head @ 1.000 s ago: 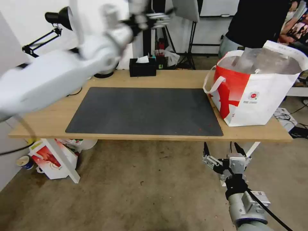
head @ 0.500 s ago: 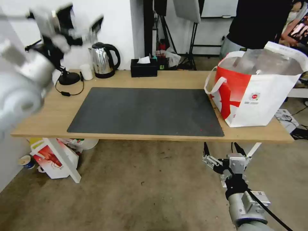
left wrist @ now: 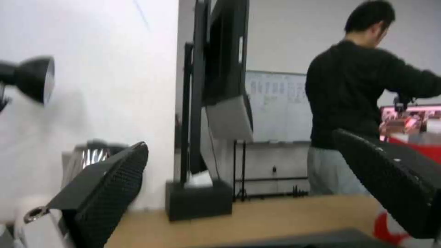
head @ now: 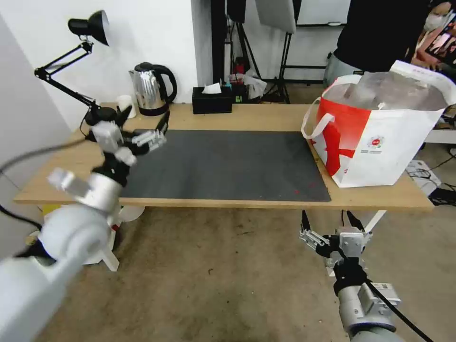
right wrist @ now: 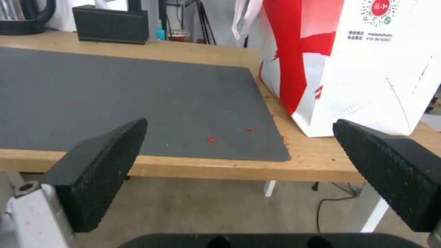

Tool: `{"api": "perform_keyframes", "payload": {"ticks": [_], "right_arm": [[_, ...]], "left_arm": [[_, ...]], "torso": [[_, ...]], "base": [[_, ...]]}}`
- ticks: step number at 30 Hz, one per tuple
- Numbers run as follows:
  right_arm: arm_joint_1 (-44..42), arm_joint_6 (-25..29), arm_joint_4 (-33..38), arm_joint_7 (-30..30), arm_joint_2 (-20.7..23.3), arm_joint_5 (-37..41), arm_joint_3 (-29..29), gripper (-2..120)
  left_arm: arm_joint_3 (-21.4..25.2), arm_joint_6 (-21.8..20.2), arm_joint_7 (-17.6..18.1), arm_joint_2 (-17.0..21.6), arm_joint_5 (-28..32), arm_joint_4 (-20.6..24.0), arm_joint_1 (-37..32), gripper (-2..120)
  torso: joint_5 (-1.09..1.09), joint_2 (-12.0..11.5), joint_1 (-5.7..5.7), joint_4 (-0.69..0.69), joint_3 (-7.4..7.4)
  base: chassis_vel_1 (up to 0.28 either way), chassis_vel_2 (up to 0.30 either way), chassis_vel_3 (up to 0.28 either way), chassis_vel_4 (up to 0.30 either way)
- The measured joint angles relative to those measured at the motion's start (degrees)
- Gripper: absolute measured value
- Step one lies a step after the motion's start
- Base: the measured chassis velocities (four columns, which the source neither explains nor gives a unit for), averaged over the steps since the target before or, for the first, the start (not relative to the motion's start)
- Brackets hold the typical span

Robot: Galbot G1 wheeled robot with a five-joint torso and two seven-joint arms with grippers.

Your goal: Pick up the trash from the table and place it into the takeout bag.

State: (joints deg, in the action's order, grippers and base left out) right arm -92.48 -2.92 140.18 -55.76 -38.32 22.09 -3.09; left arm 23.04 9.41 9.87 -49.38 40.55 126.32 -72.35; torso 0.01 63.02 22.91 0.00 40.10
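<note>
The takeout bag [head: 380, 137] stands open on the right end of the table [head: 256, 116], its foil lining showing; the right wrist view has it [right wrist: 349, 69] close by. Clear plastic trash shows in the bag's open mouth; only red crumbs dot the dark mat [head: 228, 164]. My left gripper [head: 145, 118] hovers open over the mat's left end, holding nothing, and looks across the table [left wrist: 239, 142]. My right gripper [head: 327, 218] hangs open and empty below the table's front edge, facing the mat [right wrist: 239, 124] and the bag.
At the back left stand a steel kettle [head: 149, 90], a small white cup [head: 125, 102] and a black desk lamp [head: 90, 28]. A black tissue box [head: 211, 100] sits at the back middle. Cables and a table leg [head: 375, 221] lie near my right arm.
My left arm has swung down from high at the back left to low over the mat's left end. The right arm and the bag have not moved.
</note>
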Motion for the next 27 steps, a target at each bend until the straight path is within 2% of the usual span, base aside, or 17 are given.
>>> {"api": "perform_keyframes", "payload": {"ticks": [1, 3, 5, 7, 8, 11, 18, 27], "right_arm": [[0.0, 0.0, 0.0, 0.0, 0.0, 0.0, 0.0, 100], [0.0, 0.0, 0.0, 0.0, 0.0, 0.0, 0.0, 100], [0.0, 0.0, 0.0, 0.0, 0.0, 0.0, 0.0, 100], [0.0, 0.0, 0.0, 0.0, 0.0, 0.0, 0.0, 100], [0.0, 0.0, 0.0, 0.0, 0.0, 0.0, 0.0, 100], [0.0, 0.0, 0.0, 0.0, 0.0, 0.0, 0.0, 100], [0.0, 0.0, 0.0, 0.0, 0.0, 0.0, 0.0, 100], [0.0, 0.0, 0.0, 0.0, 0.0, 0.0, 0.0, 100]], "left_arm": [[0.0, 0.0, 0.0, 0.0, 0.0, 0.0, 0.0, 100], [0.0, 0.6, -0.7, -5.2, -5.2, 1.0, -4.7, 100], [0.0, 0.7, -1.0, -6.4, -6.3, 1.2, -5.7, 100], [0.3, 1.5, -1.6, -12.6, -11.2, 1.7, -9.6, 100], [0.3, 1.5, -1.6, -12.6, -11.2, 1.7, -9.6, 100], [0.2, 3.2, -2.4, -17.4, -16.1, 1.8, -12.7, 100], [-0.5, 6.5, -3.2, -21.8, -22.6, 0.9, -16.0, 100], [-0.6, 7.0, -1.7, -25.0, -28.7, 2.6, -20.9, 100]], "torso": [[0.0, 0.0, 0.0, 0.0, 0.0], [0.03, 0.0, 0.0, -0.01, 0.0], [0.02, 0.0, 0.0, -0.01, 0.0], [0.0, 0.0, 0.0, 0.0, 0.0], [0.0, 0.0, 0.0, 0.0, 0.0], [0.01, 0.0, 0.0, 0.0, 0.0], [0.01, 0.0, 0.0, 0.0, 0.0], [0.0, 0.0, 0.0, 0.0, 0.01]], "base": [[0.0, 0.0, 0.0, 0.0], [0.0, 0.0, 0.0, 0.0], [0.0, 0.0, 0.0, 0.0], [0.0, 0.0, 0.0, 0.0], [0.0, 0.0, 0.0, 0.0], [0.0, 0.0, 0.0, 0.0], [0.0, 0.0, 0.0, 0.0], [0.0, 0.0, 0.0, 0.0]]}}
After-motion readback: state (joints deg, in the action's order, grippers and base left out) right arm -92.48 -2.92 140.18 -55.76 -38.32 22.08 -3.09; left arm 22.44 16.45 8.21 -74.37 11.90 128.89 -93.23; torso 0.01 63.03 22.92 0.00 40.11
